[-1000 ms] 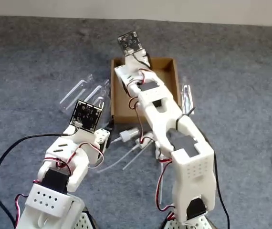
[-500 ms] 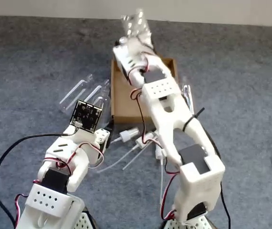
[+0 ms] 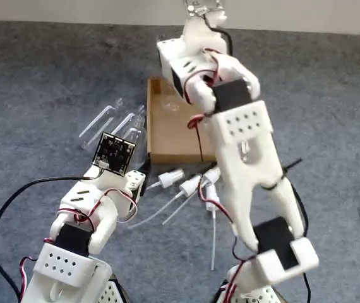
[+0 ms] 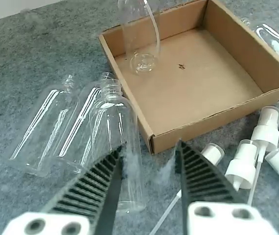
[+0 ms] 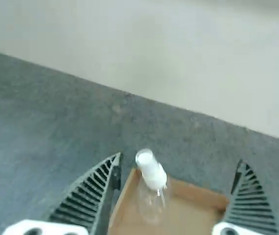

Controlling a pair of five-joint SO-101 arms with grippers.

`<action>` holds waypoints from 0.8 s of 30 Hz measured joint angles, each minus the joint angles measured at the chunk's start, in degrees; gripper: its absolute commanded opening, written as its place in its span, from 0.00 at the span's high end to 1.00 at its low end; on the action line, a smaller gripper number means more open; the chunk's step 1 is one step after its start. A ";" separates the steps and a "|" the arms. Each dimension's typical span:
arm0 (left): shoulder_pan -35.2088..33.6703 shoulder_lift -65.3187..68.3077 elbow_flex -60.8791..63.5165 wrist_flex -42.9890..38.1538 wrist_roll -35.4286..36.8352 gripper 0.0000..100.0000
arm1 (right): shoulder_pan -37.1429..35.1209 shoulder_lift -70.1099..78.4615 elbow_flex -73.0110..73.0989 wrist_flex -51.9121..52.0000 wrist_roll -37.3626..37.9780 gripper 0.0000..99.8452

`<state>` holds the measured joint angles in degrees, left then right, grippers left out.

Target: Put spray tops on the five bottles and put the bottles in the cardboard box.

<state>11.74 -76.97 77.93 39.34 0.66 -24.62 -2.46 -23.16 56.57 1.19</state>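
Cardboard box [image 3: 161,136] holds one capped bottle [image 5: 149,188], standing upright in one corner with its white spray top on. Your right hand [image 5: 178,160] hangs high above it, fingers spread wide and nothing between them. A second ago that arm was bent low into the box. It has since swung up and back, leaving the bottle behind. I judge this a completed placement: one of five delivered, four outstanding.

Your left hand [image 4: 148,147] has not moved over the same interval. It sits low over the grey table [image 3: 41,76], fingers parted and empty, just above the nearest of three uncapped bottles [image 4: 85,117] lying side by side against the box wall. A fourth bottle [image 4: 271,41] lies beyond the opposite wall. Loose spray tops [image 3: 189,183] lie clustered near the box's front edge, dip tubes trailing.

Next item, in my judgement: take up a bare bottle and a top. The bottles are clear and smooth, so expect them to slip under a light pinch.
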 measured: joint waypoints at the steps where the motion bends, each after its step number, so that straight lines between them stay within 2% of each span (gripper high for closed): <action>1: 0.00 0.00 0.00 0.00 0.00 0.88 | 0.00 -1.85 0.00 2.90 0.00 0.71; 6: 0.00 0.00 0.00 0.00 0.00 0.88 | 3.16 -9.76 0.00 21.01 0.00 0.71; 8: 0.00 0.00 0.00 0.00 0.00 0.88 | 7.74 -11.25 0.00 28.31 0.26 0.71; 11: 0.00 0.00 0.00 0.00 0.00 0.88 | 15.03 -11.60 0.00 34.02 3.34 0.71; 16: 0.00 0.00 0.00 0.00 0.00 0.88 | 22.77 -7.74 4.48 34.55 4.75 0.71; 24: 0.00 0.00 0.00 0.00 0.00 0.88 | 24.53 11.34 9.23 27.08 7.21 0.70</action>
<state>11.74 -76.97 77.93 39.34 0.66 -0.09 8.88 -13.93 83.65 8.40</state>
